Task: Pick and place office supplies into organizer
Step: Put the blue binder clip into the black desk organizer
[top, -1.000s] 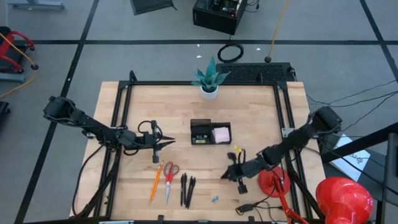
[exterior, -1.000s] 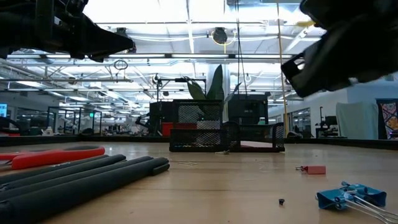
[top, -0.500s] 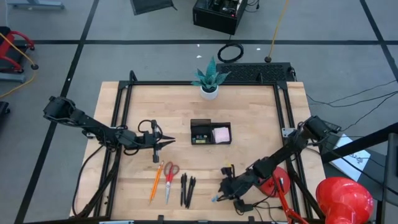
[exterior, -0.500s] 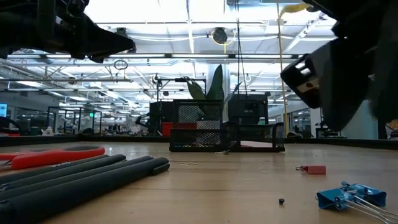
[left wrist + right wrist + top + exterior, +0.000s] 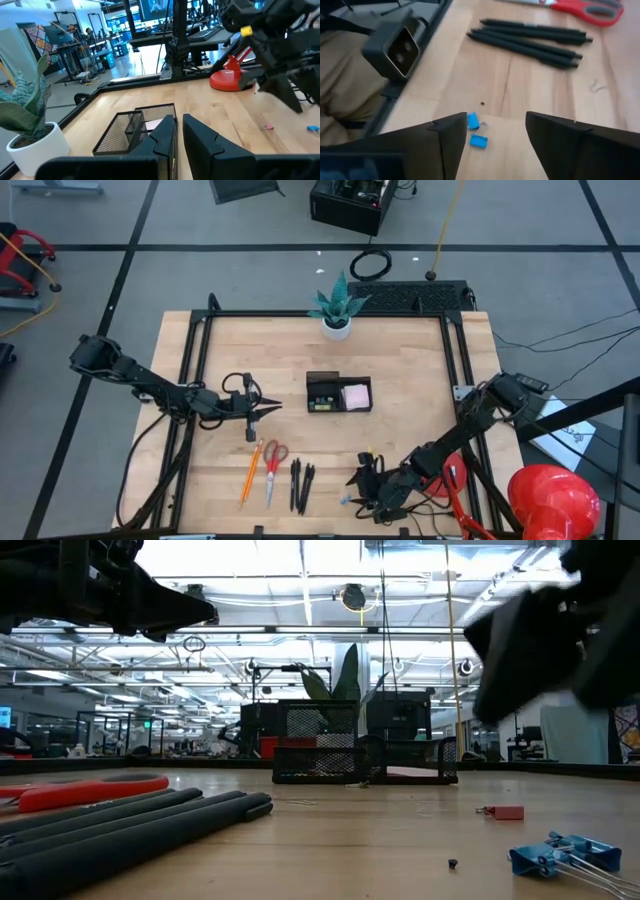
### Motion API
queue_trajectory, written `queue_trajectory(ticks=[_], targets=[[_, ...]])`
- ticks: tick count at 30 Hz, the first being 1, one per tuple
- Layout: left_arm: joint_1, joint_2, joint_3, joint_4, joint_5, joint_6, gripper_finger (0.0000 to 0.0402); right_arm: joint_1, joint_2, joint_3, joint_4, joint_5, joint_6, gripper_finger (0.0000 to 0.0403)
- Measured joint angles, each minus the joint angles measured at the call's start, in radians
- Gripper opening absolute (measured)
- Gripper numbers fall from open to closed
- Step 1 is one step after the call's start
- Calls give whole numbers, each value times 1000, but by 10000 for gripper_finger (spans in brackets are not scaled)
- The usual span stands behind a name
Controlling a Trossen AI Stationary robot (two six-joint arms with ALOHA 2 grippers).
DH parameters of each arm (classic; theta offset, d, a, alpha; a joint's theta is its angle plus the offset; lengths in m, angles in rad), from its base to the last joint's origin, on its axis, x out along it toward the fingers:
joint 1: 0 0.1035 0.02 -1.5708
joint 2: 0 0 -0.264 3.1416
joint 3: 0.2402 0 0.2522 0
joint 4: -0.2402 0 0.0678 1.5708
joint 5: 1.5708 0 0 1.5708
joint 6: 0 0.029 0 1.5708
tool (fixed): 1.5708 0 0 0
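Note:
The black mesh organizer [image 5: 338,393] stands mid-table with a pink pad [image 5: 357,396] in its right compartment. Near the front edge lie an orange pencil [image 5: 249,473], red-handled scissors [image 5: 273,469] and four black pens [image 5: 301,485]. Two small blue clips [image 5: 476,131] lie flat on the wood right of the pens. My right gripper [image 5: 495,131] hangs open just above the clips, slanting down, one finger close beside them. My left gripper [image 5: 270,409] is slightly open, held level above the table left of the organizer, with nothing between its fingers [image 5: 167,132].
A potted plant [image 5: 336,320] stands at the far edge. A red round-based object [image 5: 440,473] sits beside my right arm at the front right. A small red piece [image 5: 505,812] lies on the wood. A small camera [image 5: 395,47] sits at the near edge by the clips.
My right gripper has moved toward the table's near edge and a little to the left, down toward the blue clips, and its fingers have opened partway. The supplies on the table have not moved.

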Motion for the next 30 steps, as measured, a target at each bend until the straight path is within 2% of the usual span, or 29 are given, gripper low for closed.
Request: queue_trajectory(ticks=[10, 23, 30], targets=[[0, 0, 0, -2, 0, -11, 47, 24, 100, -1, 43, -2, 131, 172], [0, 0, 0, -3, 1, -22, 47, 24, 132, 1, 66, 8, 150, 171], [0, 0, 0, -3, 2, -22, 47, 16, 133, 1, 44, 48, 123, 171]])
